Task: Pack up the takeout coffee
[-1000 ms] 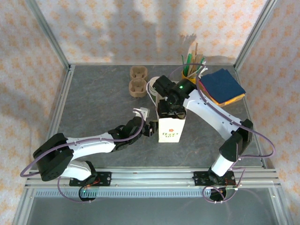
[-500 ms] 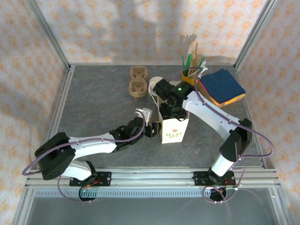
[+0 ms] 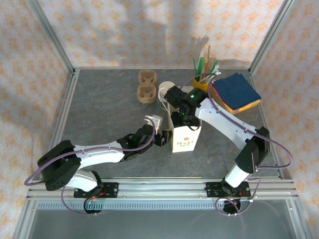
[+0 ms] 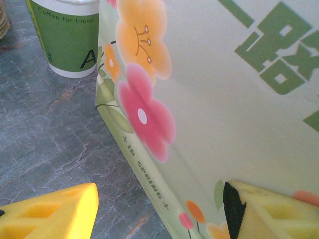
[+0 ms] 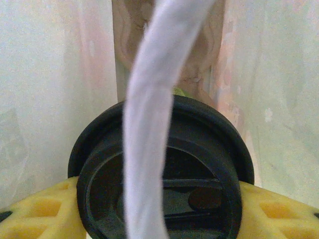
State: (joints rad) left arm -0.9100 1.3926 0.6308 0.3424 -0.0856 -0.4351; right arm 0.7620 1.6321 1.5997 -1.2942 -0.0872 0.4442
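Overhead: found a white printed paper bag [image 3: 183,141] standing upright near the middle of the grey table [image 3: 99,112]. Noted the right gripper [image 3: 182,121] reaching down into the bag's open top from the right-hand side.

From the right wrist camera: confirmed both yellow fingers [image 5: 35,214] pressed against opposite sides of the coffee cup [image 5: 209,164], clamped at the level of its black lid. Placed the cup inside the bag, between pale bag walls to left and right. Could not see the cup's base or the bag floor. Recorded a white bag handle [image 5: 149,114] looping across the front of the lid, close to the lens and blurred.

Noted the left gripper [image 3: 163,138] low against the bag's left side. From the left wrist camera: found its jaws apart, with one yellow finger [image 4: 50,214] over bare table, clear of the bag, and the other against the bag's printed face. Found the bag's corner edge between the two. Not closed on the bag. Logged a green-banded paper cup [image 4: 70,40] standing on the table just beyond that corner.

Toward the far side of the table, logged two brown cup carriers [image 3: 146,85], a yellow holder [image 3: 203,78] of sticks and straws, and a stack of blue and orange napkins [image 3: 237,92] just to its right, all apart from the bag.
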